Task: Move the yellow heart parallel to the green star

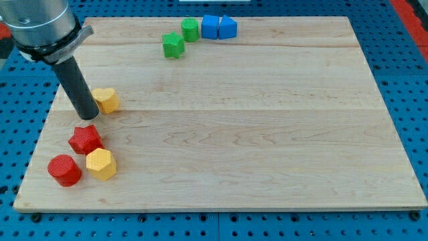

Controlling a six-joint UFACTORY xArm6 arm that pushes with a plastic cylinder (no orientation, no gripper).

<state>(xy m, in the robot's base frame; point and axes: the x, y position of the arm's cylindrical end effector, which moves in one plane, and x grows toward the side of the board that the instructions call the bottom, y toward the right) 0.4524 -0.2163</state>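
Note:
The yellow heart (106,100) lies near the board's left edge, at mid height. My tip (87,116) rests on the board right against the heart's lower left side, touching or nearly touching it. The green star (173,45) sits near the view's top, left of centre, well up and to the right of the heart.
A green cylinder-like block (190,29), a blue cube (210,27) and a blue triangular block (227,27) line up at the top. A red star-like block (85,139), a red cylinder (65,169) and a yellow hexagon (101,164) cluster at the lower left. The wooden board (267,134) lies on a blue pegboard.

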